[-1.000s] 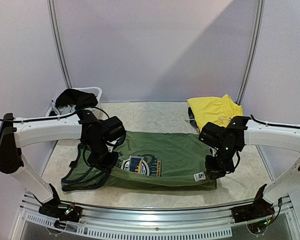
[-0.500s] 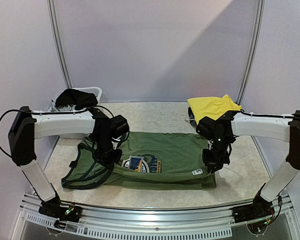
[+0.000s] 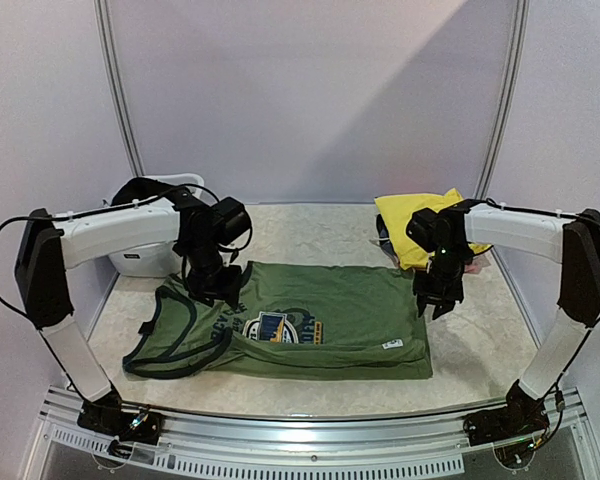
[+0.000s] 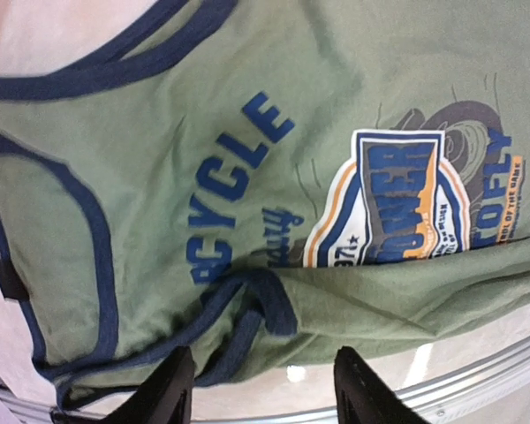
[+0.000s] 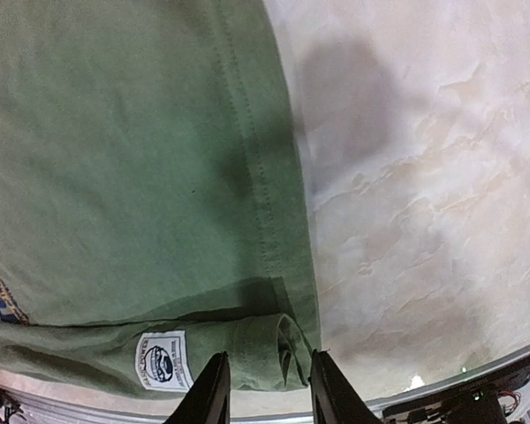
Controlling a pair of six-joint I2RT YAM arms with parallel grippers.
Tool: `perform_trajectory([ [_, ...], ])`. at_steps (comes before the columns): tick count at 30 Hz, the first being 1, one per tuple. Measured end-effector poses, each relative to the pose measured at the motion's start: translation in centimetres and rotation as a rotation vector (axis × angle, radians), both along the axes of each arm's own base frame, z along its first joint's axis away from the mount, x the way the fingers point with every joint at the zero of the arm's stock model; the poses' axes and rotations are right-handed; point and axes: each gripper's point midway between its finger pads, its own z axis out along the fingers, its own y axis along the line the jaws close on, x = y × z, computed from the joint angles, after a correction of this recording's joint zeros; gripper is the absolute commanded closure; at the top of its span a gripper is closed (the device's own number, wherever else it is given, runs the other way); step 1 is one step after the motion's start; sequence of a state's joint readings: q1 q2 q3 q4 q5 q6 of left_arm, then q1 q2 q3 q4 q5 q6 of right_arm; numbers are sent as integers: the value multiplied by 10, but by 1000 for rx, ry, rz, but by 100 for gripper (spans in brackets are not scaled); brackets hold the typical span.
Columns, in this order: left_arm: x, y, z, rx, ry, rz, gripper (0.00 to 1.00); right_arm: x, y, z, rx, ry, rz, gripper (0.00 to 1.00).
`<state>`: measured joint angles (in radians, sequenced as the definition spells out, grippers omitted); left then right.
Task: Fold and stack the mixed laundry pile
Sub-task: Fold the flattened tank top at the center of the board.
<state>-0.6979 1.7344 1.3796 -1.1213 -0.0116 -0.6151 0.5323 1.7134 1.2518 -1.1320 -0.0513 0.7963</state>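
Shirt (image 3: pixel 320 320), olive with navy trim (image 4: pixel 95 231), lay spread flat on the table (image 3: pixel 310 228). Its neck end was toward the left arm and its hem end toward the right arm. The near long edge was doubled over onto the shirt in a narrow fold running its whole length. The chest graphic (image 4: pixel 397 208) faced up, just above that fold. A small white label (image 5: pixel 162 362) sat on the folded strip at the hem-end near corner. Left gripper (image 3: pixel 220 288) hung over the shirt's neck end, on the far side. Its jaws stood apart with nothing between them, only cloth and the folded trim showing through the gap. Right gripper (image 3: pixel 438 300) hung over the shirt's hem edge about midway along it. Its jaws were parted and empty too, with the folded corner visible in the gap. Could not tell from any view whether either gripper brushed the cloth. Yellow piece (image 3: pixel 420 212) lay bunched beyond the shirt's far hem-end corner, behind the right arm, apart from the shirt. White tub (image 3: pixel 140 262) stood beyond the shirt's neck end on the far side, partly hidden by the left arm. Black piece (image 3: pixel 140 190) was draped over the tub's top.
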Motion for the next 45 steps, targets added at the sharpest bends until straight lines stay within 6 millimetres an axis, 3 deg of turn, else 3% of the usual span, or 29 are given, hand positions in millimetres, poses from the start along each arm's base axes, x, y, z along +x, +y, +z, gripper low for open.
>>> perform_trajectory([
  [5,-23,8,9,-33,-27,-61,50,-8,15,23,83,-81,110,68],
  [8,-43,9,4,-62,-10,-97,51,-28,18,34,140,-123,157,67],
  [15,-56,0,-25,-128,32,-100,54,-72,11,-1,218,-49,123,65],
  [20,-50,-12,-40,-168,27,-90,55,-67,17,-4,250,-71,90,64],
  [27,-41,-20,-57,-184,36,-96,64,-53,23,-13,270,-104,70,67],
  [42,-39,-25,-63,-198,40,-111,84,-63,15,-34,244,-66,68,67],
  [45,-39,-25,-63,-197,42,-110,88,-63,15,-34,245,-67,71,73],
])
